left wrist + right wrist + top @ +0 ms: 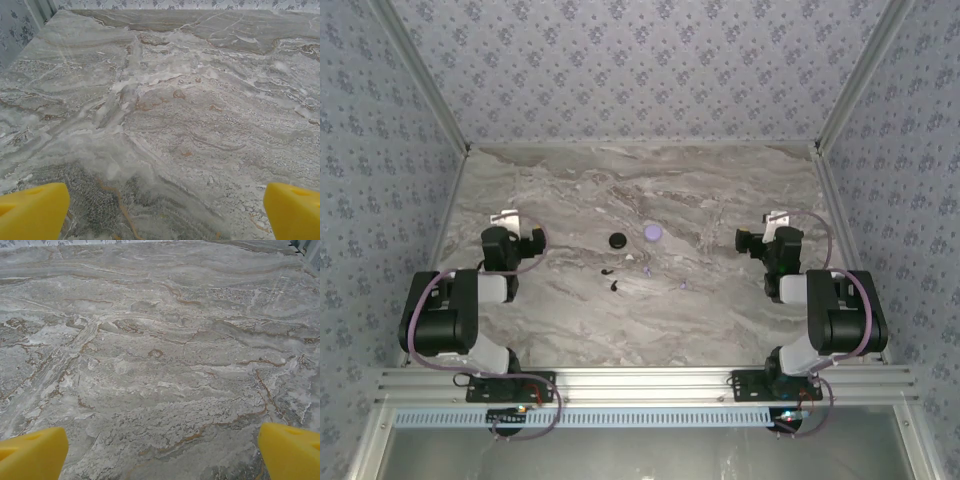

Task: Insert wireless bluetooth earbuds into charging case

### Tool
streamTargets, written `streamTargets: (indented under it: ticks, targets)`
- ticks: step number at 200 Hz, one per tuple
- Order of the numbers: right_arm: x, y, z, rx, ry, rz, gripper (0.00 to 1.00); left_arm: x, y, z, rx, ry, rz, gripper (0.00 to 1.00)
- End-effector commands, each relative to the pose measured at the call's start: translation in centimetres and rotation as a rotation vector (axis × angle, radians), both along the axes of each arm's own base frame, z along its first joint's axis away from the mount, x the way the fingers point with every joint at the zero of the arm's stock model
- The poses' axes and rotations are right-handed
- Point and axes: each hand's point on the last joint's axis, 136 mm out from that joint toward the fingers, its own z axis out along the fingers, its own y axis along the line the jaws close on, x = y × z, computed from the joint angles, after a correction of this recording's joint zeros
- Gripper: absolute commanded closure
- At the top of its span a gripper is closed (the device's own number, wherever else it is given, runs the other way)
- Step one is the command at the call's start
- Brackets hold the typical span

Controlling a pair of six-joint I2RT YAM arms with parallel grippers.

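Two earbuds lie loose on the marble table, one just nearer than the other. Both sit a little nearer than the charging case, which is around the table's middle. Neither earbud is in the case, so by my reckoning nothing of the task is done: each has to be picked up and seated. From above I cannot tell whether the case stands open.

A lilac disc rests just right of the case, apart from it. A few pale purple specks are scattered right of the earbuds. My left gripper hangs well to the left of all this and my right gripper well to the right, both empty.

The overhead view gives me the layout of the pieces and both arms. My wrist views add the close detail: yellow fingertips at the lower corners and jaws spread wide on the left gripper. The right gripper is the same, with bare veined marble between.
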Motion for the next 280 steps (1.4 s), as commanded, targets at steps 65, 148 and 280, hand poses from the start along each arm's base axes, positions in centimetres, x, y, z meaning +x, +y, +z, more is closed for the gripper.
streamTargets:
  ticks: [65, 148, 280]
  targets:
    - [0.4, -0.2, 0.5, -0.016, -0.009, 0.003, 0.00, 0.5, -0.2, 0.6, -0.007, -0.015, 0.003, 0.01]
    - [0.4, -0.2, 0.7, -0.026, -0.011, -0.002, 0.00, 0.6, -0.2, 0.7, -0.007, -0.013, -0.003, 0.01]
    - [0.1, 5.1, 5.3, 0.163, 0.357, 0.035, 0.00, -4.0, -4.2, 9.4, -0.315, 0.160, 0.022, 0.01]
